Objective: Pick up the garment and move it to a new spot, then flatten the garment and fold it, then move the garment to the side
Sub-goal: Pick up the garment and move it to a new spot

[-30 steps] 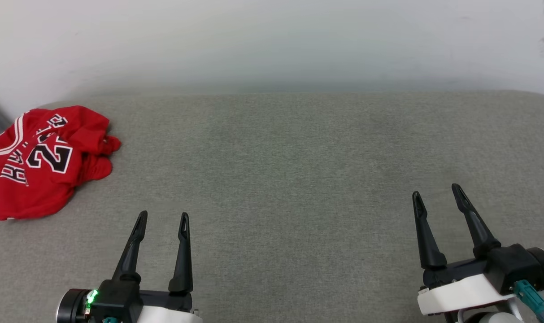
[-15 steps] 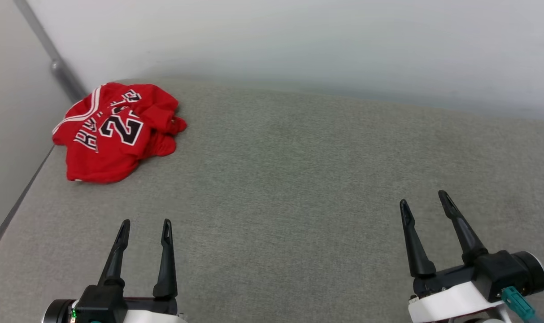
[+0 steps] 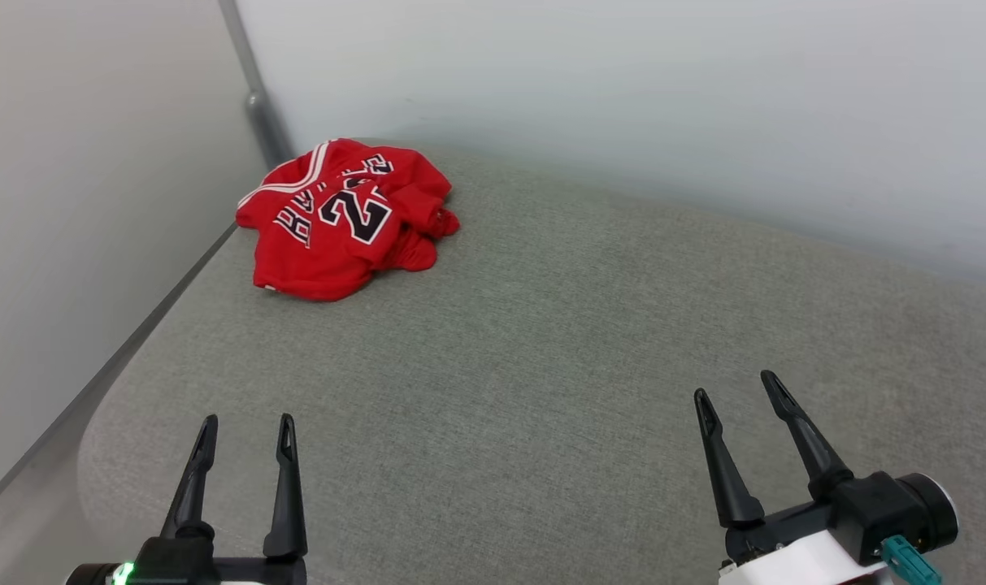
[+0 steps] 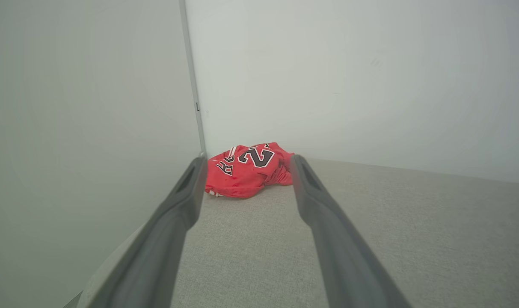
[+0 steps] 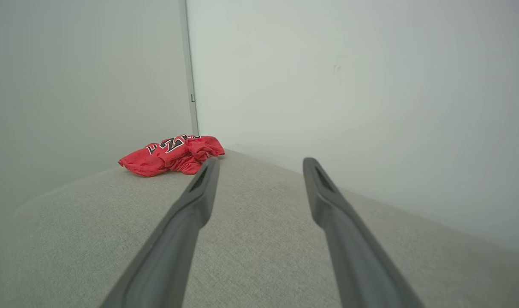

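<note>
The garment [image 3: 346, 219] is a crumpled red jersey with black white-outlined lettering and a number, heaped in the far left corner of the grey cushioned surface [image 3: 558, 349]. In the left wrist view the garment [image 4: 246, 169] lies straight ahead between the finger lines, well beyond the tips. It sits far off to the left in the right wrist view [image 5: 171, 155]. My left gripper [image 3: 246, 422] hovers open at the near left, empty. At the near right, my right gripper [image 3: 736, 386] is also open and holds nothing. Both are well short of the jersey.
White walls meet in a corner with a grey vertical strip [image 3: 257, 106] just behind the jersey. The surface's left edge [image 3: 135, 341] runs along the left wall. Open grey surface stretches between the grippers and the jersey.
The head camera has swung to the left, so the jersey sits nearer the picture's middle and the left wall has come into view. Both grippers stay open and empty.
</note>
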Robot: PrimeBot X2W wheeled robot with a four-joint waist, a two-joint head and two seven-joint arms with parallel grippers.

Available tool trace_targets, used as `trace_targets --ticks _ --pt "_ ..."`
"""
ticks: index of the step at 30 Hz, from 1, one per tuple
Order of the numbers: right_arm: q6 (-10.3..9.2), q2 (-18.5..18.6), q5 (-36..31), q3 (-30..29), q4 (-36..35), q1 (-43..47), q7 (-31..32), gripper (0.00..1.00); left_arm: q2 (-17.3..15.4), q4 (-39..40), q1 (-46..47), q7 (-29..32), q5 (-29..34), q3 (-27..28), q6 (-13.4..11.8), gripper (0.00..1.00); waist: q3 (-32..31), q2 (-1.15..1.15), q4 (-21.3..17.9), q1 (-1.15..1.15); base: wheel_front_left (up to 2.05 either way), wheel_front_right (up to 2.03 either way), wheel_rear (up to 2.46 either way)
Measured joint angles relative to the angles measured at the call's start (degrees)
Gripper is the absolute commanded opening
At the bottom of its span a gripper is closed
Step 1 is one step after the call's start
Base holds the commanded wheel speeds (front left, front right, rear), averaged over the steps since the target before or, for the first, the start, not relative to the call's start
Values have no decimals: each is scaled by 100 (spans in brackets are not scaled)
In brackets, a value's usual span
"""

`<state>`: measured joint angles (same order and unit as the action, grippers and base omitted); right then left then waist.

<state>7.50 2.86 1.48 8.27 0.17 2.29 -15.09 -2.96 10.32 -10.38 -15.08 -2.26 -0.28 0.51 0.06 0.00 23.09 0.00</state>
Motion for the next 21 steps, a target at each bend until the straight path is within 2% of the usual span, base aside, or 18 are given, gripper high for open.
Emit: trace_targets --ticks 7,13,21 --pt "0 -1 26 113 49 9 0 100 0 14 -116 0 1 58 42 100 -86 0 298 0 0 0 0" --pt "0 0 63 179 93 -8 0 100 1 9 -122 0 -137 82 1 100 -79 0 333 0 0 0 0" --pt "0 0 65 158 110 -18 0 100 1 -135 -124 0 -292 169 112 100 -51 0 319 0 0 0 0"
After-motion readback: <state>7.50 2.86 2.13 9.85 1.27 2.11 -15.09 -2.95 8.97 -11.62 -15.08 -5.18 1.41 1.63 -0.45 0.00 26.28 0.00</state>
